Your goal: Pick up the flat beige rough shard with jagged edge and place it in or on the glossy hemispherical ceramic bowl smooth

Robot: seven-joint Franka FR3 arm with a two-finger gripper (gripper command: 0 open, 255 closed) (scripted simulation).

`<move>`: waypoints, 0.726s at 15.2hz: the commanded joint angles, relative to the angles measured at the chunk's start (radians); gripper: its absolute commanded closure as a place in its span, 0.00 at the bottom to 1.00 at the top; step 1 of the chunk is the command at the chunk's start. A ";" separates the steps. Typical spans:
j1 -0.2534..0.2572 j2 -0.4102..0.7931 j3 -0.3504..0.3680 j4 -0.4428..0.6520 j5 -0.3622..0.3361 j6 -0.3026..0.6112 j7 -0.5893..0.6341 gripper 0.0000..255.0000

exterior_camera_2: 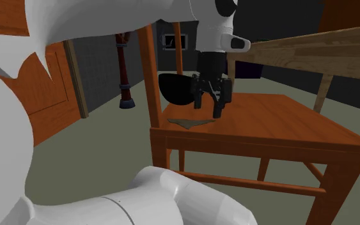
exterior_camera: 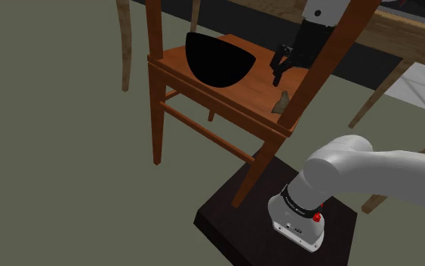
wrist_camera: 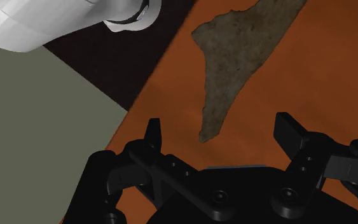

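The shard (wrist_camera: pixel 241 51) is a flat, rough, brown-beige piece with a jagged edge, lying on the orange-brown wooden chair seat (exterior_camera: pixel 252 91). In the shoulder view the shard (exterior_camera: pixel 282 102) rests near the seat's edge closest to my stand. The bowl (exterior_camera: pixel 217 59) is drawn plain black and hemispherical and stands further along the same seat. My gripper (exterior_camera: pixel 280 74) hangs open a little above the seat, over the shard's tip. In the wrist view the shard's narrow tip lies between the spread fingertips (wrist_camera: pixel 292 130), untouched. From the second exterior view the gripper (exterior_camera_2: pixel 208 107) is just above the shard (exterior_camera_2: pixel 186 121), with the bowl (exterior_camera_2: pixel 177 88) behind.
The chair's tall back post (exterior_camera: pixel 331 68) crosses close beside the gripper. A wooden table (exterior_camera_2: pixel 313 48) overhangs the chair's far side. My dark stand (exterior_camera: pixel 233 219) sits on the grey-green floor below the seat edge. The table's legs (exterior_camera: pixel 124 45) stand behind.
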 commanded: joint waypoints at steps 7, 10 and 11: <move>0.118 -0.123 0.059 -0.094 0.064 0.072 0.168 0.00; 0.151 -0.122 0.046 -0.104 0.051 0.082 0.190 0.00; 0.162 -0.121 0.040 -0.105 0.046 0.083 0.198 0.00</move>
